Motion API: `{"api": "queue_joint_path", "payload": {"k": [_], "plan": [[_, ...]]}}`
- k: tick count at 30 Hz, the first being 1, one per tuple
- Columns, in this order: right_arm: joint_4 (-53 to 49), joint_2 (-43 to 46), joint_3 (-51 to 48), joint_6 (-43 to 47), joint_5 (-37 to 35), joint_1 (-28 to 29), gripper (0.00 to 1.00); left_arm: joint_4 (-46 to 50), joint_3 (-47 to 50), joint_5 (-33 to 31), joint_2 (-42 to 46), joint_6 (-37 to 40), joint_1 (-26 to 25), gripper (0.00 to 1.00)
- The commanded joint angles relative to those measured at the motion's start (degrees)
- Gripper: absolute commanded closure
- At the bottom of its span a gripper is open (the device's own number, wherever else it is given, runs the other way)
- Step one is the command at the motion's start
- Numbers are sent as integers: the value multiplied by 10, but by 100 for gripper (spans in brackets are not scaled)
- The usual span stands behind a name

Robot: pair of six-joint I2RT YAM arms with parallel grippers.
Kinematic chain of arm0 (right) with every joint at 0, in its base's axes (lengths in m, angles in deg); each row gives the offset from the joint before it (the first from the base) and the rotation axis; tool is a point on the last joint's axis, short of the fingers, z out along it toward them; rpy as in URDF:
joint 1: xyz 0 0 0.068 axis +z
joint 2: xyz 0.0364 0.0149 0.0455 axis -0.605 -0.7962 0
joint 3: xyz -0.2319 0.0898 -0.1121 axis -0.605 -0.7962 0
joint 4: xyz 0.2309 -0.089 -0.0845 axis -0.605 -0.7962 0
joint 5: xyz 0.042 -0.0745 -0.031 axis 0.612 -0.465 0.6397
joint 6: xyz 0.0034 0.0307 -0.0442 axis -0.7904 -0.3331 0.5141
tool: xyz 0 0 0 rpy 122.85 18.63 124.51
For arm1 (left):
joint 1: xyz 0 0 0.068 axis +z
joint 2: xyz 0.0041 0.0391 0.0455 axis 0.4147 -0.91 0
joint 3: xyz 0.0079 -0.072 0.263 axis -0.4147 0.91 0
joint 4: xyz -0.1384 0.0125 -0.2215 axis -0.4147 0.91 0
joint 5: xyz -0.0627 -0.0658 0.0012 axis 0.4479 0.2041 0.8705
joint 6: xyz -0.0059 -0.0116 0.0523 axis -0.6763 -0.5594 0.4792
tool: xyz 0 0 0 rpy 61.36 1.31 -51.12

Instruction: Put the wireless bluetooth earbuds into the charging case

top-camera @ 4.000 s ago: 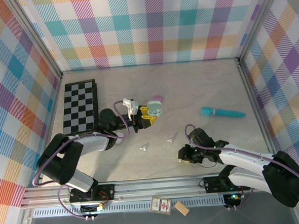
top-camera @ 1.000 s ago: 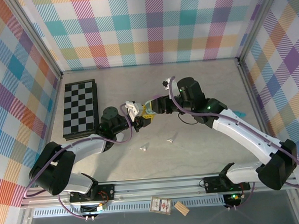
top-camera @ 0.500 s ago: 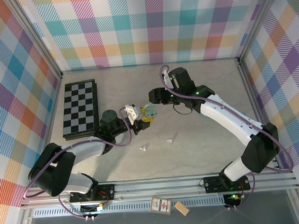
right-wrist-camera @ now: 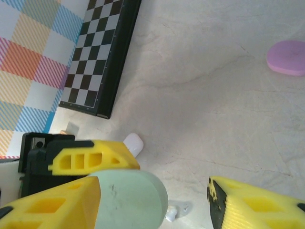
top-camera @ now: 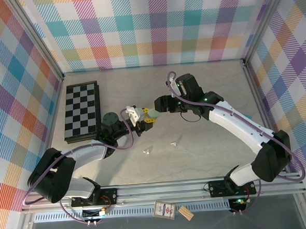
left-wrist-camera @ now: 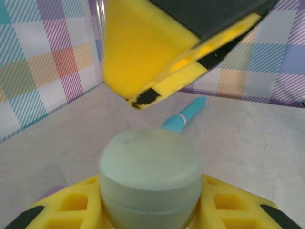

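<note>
Two likely slick, featherlight earbuds [top-camera: 146,151] at 6 o'clock of charging case [right-wrist-camera: 131,198] clamped in left gripper [left-wrist-camera: 151,133]; right gripper [top-camera: 158,105] agape; pinch sides gently

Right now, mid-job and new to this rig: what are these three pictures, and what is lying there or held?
Two robot arms are bolted at a table's near edge. The wide picture looks down from above; the other two come from a camera on each wrist. The left gripper has the mint charging case between its yellow fingers; both press against its sides, so it is clamped. The right gripper is open beside that case. Two earbuds lie on the table, with a chessboard, a purple oval piece and a teal wand.
</note>
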Motion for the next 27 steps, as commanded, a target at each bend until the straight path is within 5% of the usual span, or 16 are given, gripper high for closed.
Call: {"api": "queue_joint_path", "payload": {"k": [1,6,13,27], "plan": [[79,33,-39,-62,86,-24,35,-78,7,5,2,-36,5,69],[214,42,-106,-168,220,-53,26,-151,16,6,-6,-82,5,69],[386,23,-166,-314,320,-57,33,-164,13,6,-6,-95,5,69],[463,12,-189,-382,322,-61,76,-159,11,0,-16,-91,5,67]]}}
